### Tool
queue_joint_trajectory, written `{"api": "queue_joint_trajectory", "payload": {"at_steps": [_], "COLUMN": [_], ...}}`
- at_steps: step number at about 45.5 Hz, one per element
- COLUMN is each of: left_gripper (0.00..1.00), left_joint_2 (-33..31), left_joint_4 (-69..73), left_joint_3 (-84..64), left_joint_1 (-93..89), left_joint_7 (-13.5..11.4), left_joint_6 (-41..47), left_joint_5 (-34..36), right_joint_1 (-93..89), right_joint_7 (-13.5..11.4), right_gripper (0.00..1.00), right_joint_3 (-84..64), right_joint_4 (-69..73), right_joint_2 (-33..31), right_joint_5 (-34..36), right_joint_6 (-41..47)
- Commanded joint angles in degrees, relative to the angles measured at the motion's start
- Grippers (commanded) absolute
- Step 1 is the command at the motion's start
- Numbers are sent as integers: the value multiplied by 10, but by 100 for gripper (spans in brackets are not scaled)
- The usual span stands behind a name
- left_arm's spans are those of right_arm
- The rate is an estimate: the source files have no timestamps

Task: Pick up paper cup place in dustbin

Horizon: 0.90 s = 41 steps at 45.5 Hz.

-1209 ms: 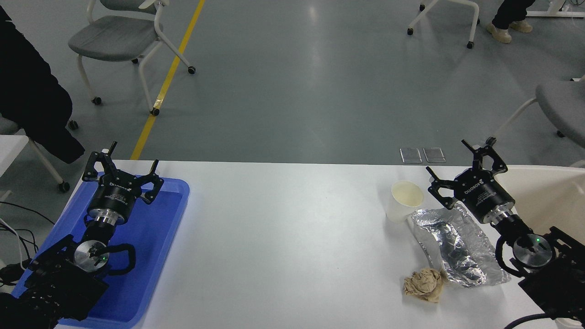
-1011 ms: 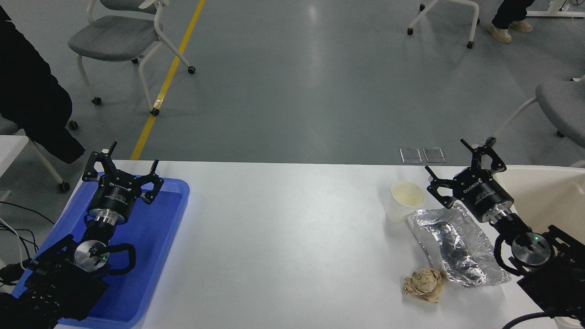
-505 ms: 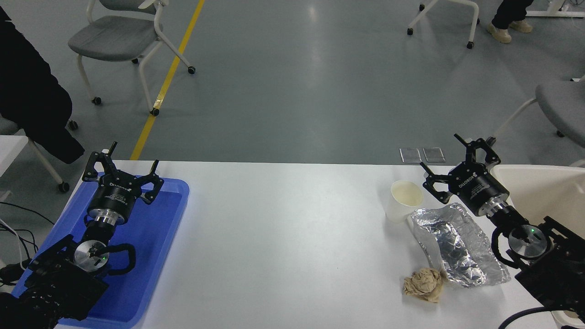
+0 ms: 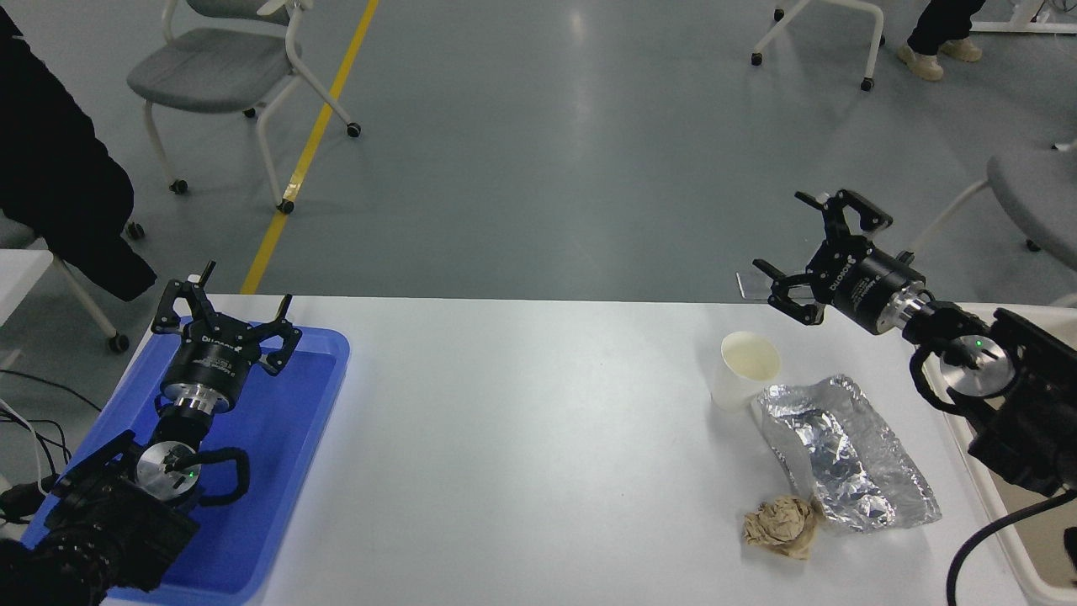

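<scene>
Right gripper (image 4: 795,244) hanging spread and empty, upper right of paper cup (image 4: 745,369) (standing upright, right-center). Dustbin (image 4: 1001,543) mostly cut off at right edge, arm overlapping it. Left gripper (image 4: 225,296) sitting spread, lower left.

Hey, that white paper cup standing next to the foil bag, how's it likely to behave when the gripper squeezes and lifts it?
The paper cup looks empty, so it is probably very light. Its thin paper wall would likely dent under a hard squeeze. It stands upright on its narrow base, so a sideways nudge may tip it, perhaps against the foil bag beside it.
</scene>
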Motion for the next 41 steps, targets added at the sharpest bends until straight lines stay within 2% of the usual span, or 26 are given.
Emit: {"api": "queue_joint_trajectory", "payload": {"at_steps": [1, 9, 15, 26, 34, 41], "left_gripper": [100, 100, 100, 100, 100, 100], "left_joint_2": [0, 0, 0, 0, 0, 1], "left_joint_4": [-1, 1, -1, 1, -1, 1], "left_joint_3": [0, 0, 0, 0, 0, -1], "left_joint_1": [0, -1, -1, -1, -1, 0], "left_joint_7": [0, 0, 0, 0, 0, 0], "left_joint_6": [0, 0, 0, 0, 0, 0], "left_joint_5": [0, 0, 0, 0, 0, 0], "right_joint_1": [115, 191, 267, 497, 627, 710], "right_joint_7": [-2, -2, -8, -7, -7, -7], "right_gripper": [100, 100, 100, 100, 100, 100], "right_joint_3": [-176, -257, -365, -653, -794, -855], "right_joint_4": [121, 226, 299, 383, 452, 510], "right_joint_2": [-82, -123, -146, -115, -48, 30], "right_joint_5": [-67, -202, -261, -259, -246, -167], "right_joint_6": [-5, -6, -7, -6, -4, 2]}}
